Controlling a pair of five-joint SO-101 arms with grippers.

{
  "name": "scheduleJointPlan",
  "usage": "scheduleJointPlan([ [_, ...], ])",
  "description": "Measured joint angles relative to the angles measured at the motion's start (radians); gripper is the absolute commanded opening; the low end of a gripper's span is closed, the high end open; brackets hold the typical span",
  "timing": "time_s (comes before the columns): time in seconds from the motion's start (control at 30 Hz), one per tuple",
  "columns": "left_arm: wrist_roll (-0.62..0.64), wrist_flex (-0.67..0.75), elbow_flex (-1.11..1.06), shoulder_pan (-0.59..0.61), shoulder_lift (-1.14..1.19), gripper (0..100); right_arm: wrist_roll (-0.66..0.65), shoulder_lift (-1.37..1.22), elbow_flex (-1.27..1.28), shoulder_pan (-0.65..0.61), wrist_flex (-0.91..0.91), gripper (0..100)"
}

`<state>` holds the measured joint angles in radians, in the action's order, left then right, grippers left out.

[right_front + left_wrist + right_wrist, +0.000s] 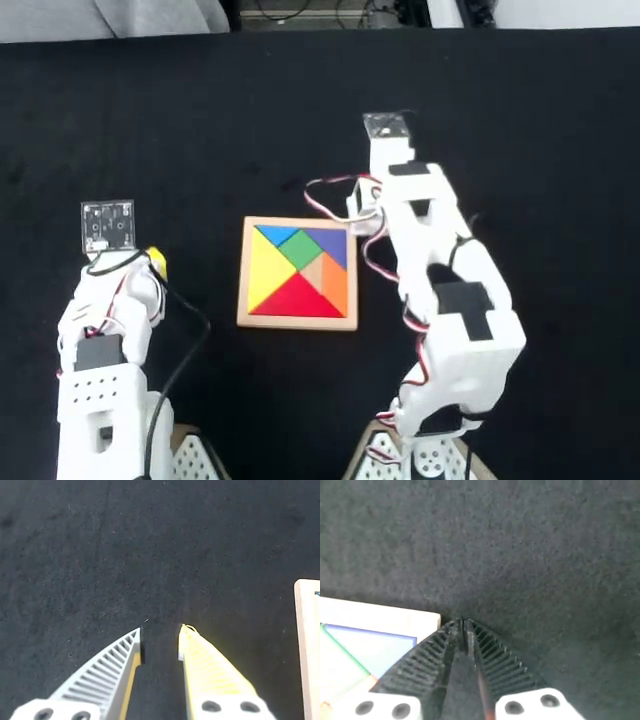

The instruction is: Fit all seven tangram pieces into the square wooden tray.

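Your tray [243,272] sits mid-bench between the two arms. It looks full: yellow triangle [262,272], red triangle [298,298], blue triangle [277,234], green square [302,250], purple piece [330,243], orange piece [336,286] and a small tan triangle [314,272]. That makes seven colours, lying flush as far as the high view can tell, with no loose piece on the black bench [500,120].

Your left hand [161,629] is released. Its white and yellow fingers stand apart with nothing between them, over bare cloth, and the tray's edge [306,645] lies off to its side. In the high view its yellow tip [155,262] is well apart from the tray.

Your right hand [462,625] is clenched on nothing, tips pressed together. It sits just beside a corner of the tray [380,612], close to the rim. Whether it touches the wood, you can't tell.

By my reading the fitting step is done and you are at the check-and-retire stage. Before anything else, confirm every piece is seated and none rides up on a neighbour; the overhead shot is too coarse to settle that. If all sit flat, the next move calls only for drawing the right hand up and away from that corner. Do it without dragging sideways, since a nudge to the rim could shift the tray or pop a piece loose. The left needs nothing.
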<state>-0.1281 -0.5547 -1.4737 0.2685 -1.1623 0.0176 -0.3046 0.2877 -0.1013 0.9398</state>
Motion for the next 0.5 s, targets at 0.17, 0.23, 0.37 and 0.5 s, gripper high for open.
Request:
scheduleJointPlan([
  [0.17,0.0,0.0,-0.038,0.0,-0.003,13,0.0,0.0,-0.028,-0.018,0.003,1.1],
  [0.23,0.0,0.0,-0.049,0.0,-0.003,13,0.0,0.0,-0.034,-0.021,0.008,1.1],
  [0.37,0.0,0.0,-0.051,0.003,-0.003,13,0.0,0.005,-0.034,-0.02,0.015,1.1],
  [0.5,0.0,0.0,-0.049,0.003,-0.003,13,0.0,0.063,-0.031,-0.02,0.025,1.1],
])
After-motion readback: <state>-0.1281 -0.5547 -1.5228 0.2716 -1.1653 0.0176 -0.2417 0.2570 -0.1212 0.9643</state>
